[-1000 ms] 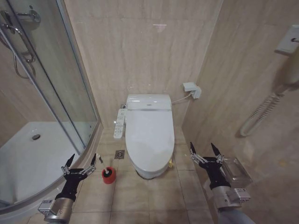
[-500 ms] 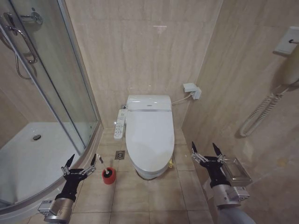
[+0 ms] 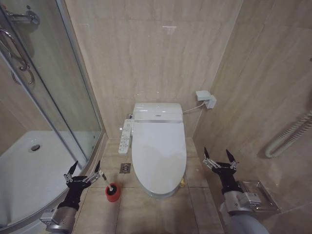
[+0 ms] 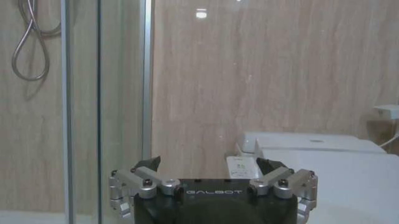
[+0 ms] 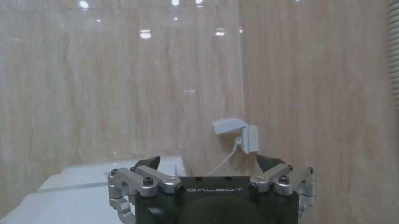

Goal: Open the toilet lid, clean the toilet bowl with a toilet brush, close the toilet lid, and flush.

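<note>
Surveying my working area from the head view, item by item.

Toilet lid (image 3: 159,156): large smooth white oval plastic cover, lying shut over the bowl, centred against the back wall. I judge it light, stiff and slippery; its front rim, nearest me, looks like the place to hook and lift.

Toilet brush (image 3: 106,181): thin white stick handle rising from a small red round holder (image 3: 113,193) on the tiled floor, just beside the toilet's front on my left. I judge it very light; take the handle near its top.

Left claw (image 3: 83,170): fingers spread, empty, hanging low near the brush, over the shower tray's (image 3: 29,165) curved edge.

Right claw (image 3: 219,159): fingers spread, empty, low beside the toilet's right flank.
</note>
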